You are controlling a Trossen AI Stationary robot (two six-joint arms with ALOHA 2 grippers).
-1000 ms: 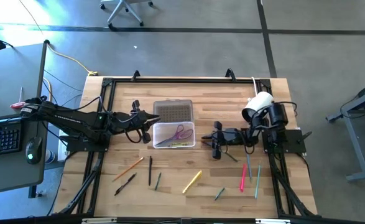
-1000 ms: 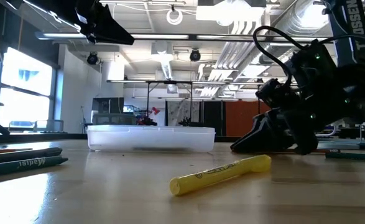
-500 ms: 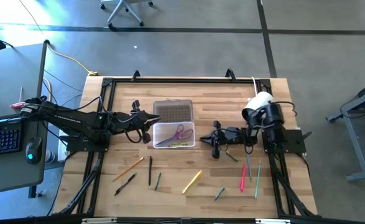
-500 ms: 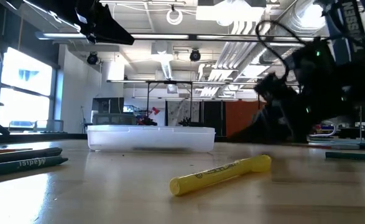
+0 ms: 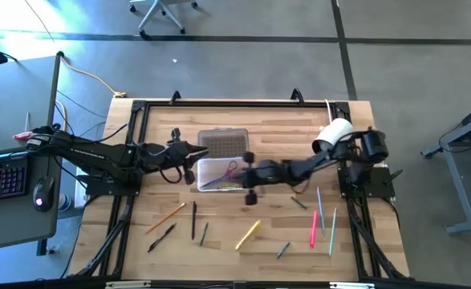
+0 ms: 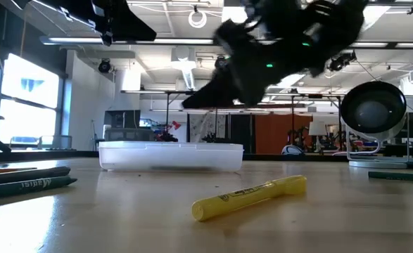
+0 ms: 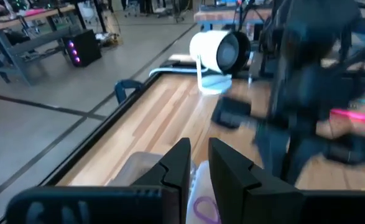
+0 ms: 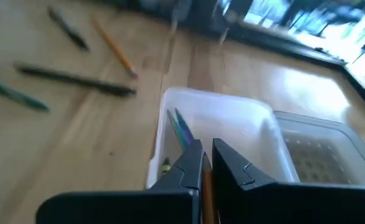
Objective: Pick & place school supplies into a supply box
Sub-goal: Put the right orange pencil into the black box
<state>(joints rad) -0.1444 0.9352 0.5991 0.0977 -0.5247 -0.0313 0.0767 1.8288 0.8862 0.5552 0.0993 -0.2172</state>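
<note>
Carrying step in hand: right pincer (image 8: 202, 148) clenched on what looks like a thin orange pen or pencil (image 8: 205, 186), seen only as a sliver between the fingers. Hanging above the bench (image 5: 275, 128) over the right-hand edge of the supply box (image 5: 200, 178), arm stretched far across toward the left.

Supply box: open, near the middle of the bench, hinged lid (image 5: 223, 143) lying flat just behind it. Already holding pink-purple scissors (image 5: 233, 169) and a few thin pens (image 8: 182, 127) along one wall.

Left pincer (image 5: 190, 152): waiting just beside the box's left side, fingers almost together, grasping nothing.

Left out on the bench, well apart from the box: yellow marker (image 5: 248, 234), orange pencil (image 5: 165, 217), pink pen (image 5: 314, 229), several dark and green pens scattered along the front.

Next move, as judged: a little farther over the tray, then lowering and releasing so that the piece falls lengthwise inside. Risk of an end catching the rim and tipping out.
</note>
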